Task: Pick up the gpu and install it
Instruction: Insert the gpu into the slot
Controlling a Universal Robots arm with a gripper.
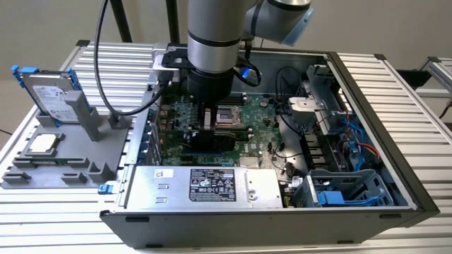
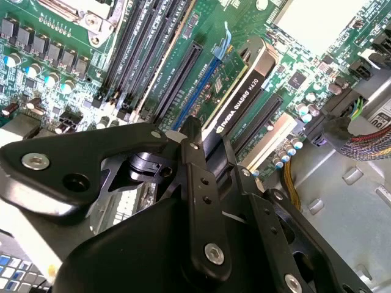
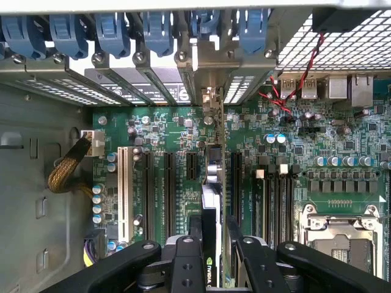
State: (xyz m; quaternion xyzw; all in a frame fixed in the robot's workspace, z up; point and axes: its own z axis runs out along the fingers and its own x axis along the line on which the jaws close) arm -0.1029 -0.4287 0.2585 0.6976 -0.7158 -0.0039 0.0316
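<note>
The gpu (image 2: 239, 101) stands on edge over the green motherboard (image 1: 263, 117) inside the open computer case. Its black cooler face shows in the second wrist view, right beside a blue expansion slot (image 2: 201, 91). In the first wrist view the gpu (image 3: 212, 177) appears edge-on in line with a slot, its metal bracket (image 3: 211, 101) up against the case's rear slot openings. My gripper (image 3: 214, 224) is shut on the card's top edge, one finger on each face. In the exterior view the gripper (image 1: 210, 128) reaches straight down into the case with the gpu (image 1: 215, 142) below it.
A silver hard drive (image 1: 50, 95) and a square processor chip (image 1: 44, 143) sit on the grey holder at the exterior view's left. The power supply (image 1: 205, 185), a drive cage (image 1: 342, 193), cables (image 1: 353, 143) and the processor socket (image 3: 339, 235) crowd the case around the card.
</note>
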